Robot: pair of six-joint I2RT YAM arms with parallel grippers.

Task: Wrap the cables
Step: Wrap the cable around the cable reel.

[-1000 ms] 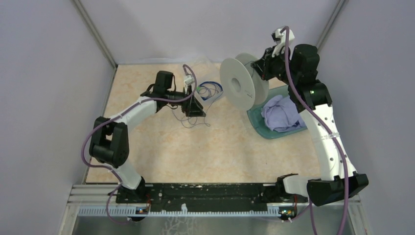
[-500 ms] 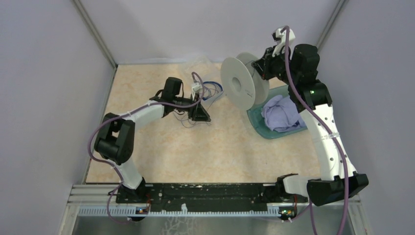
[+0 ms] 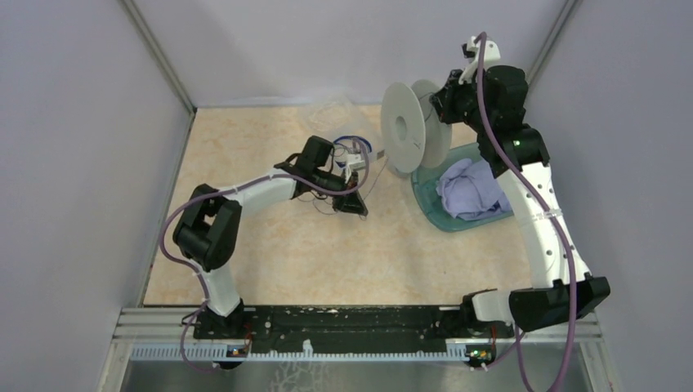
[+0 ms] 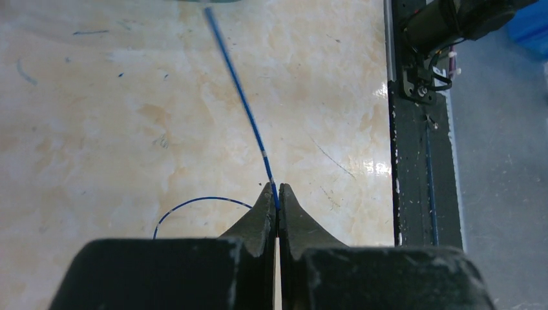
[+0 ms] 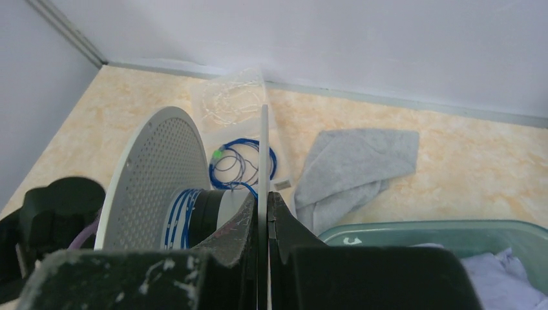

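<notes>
My right gripper point(image 3: 448, 100) holds a pale grey spool point(image 3: 406, 127) up in the air at the back right. In the right wrist view that gripper point(image 5: 265, 197) is shut on the thin edge of one spool flange point(image 5: 263, 148), and a few blue turns of cable point(image 5: 176, 213) lie round the hub. My left gripper point(image 3: 358, 204) is low over the table, left of the spool. In the left wrist view it point(image 4: 276, 191) is shut on the thin cable point(image 4: 242, 97), which looks blue with pale marks and runs taut away from the tips. A slack loop point(image 4: 194, 201) lies on the table.
A coil of blue wire with a green end point(image 5: 242, 161) lies in a clear bag point(image 5: 232, 97) on the table left of the spool. A grey cloth point(image 5: 362, 161) lies beside it. A teal tray point(image 3: 435, 214) holding a purple cloth point(image 3: 470, 188) sits under the right arm.
The left arm has swung right, towards the spool, and its gripper has closed on the cable. The right arm has shifted the spool slightly up and to the right.
</notes>
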